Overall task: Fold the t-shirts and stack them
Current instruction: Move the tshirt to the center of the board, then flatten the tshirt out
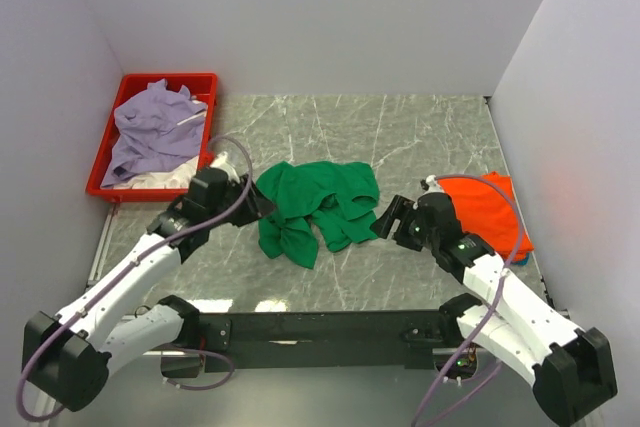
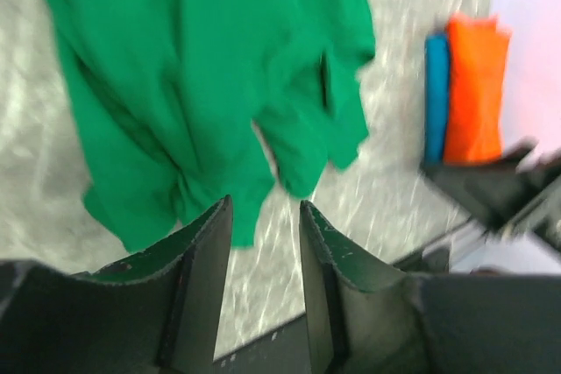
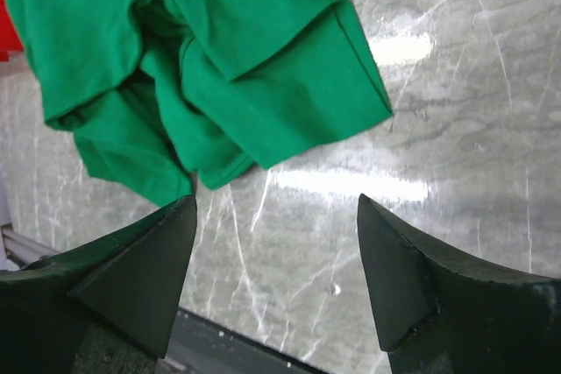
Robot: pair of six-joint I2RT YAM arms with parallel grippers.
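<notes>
A bright green t-shirt (image 1: 318,205) lies crumpled on the marble table's middle; it also shows in the left wrist view (image 2: 202,67) and the right wrist view (image 3: 202,67). My left gripper (image 1: 262,205) is at its left edge, jaws a little apart and empty (image 2: 266,212). My right gripper (image 1: 385,219) is at its right edge, wide open and empty (image 3: 276,208). A folded orange t-shirt (image 1: 490,209) lies at the right on a blue t-shirt (image 1: 522,259). A lavender t-shirt (image 1: 150,127) lies over a white t-shirt (image 1: 150,179) in the tray.
A red plastic tray (image 1: 205,79) stands at the back left. White walls close in the left, back and right sides. The black rail (image 1: 330,327) of the arm bases runs along the near edge.
</notes>
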